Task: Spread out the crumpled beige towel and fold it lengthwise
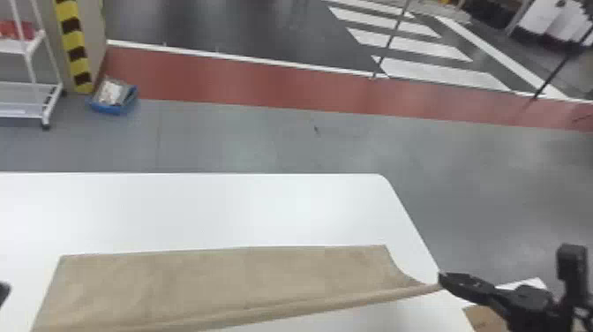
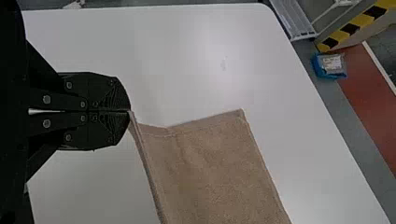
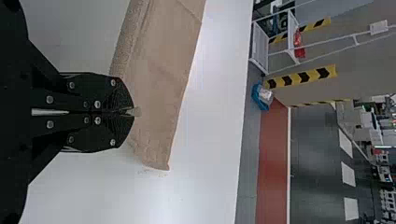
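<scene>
Beige towel (image 1: pixel 220 273) spans the lower frame.
Left gripper (image 1: pixel 3 292), at the lower-left edge, and right gripper (image 1: pixel 442 280), lower right, each pinch its cloth between closed jaws.

My head view: bright, diffuse light; soft glare on white table (image 1: pixel 291 201); pale sheen on grey floor (image 1: pixel 238 132), dimmer at right

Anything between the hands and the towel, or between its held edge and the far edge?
Nothing visible. Left hand and right hand both pinch the towel along its near edge; no object lies between that and the far edge.
</scene>
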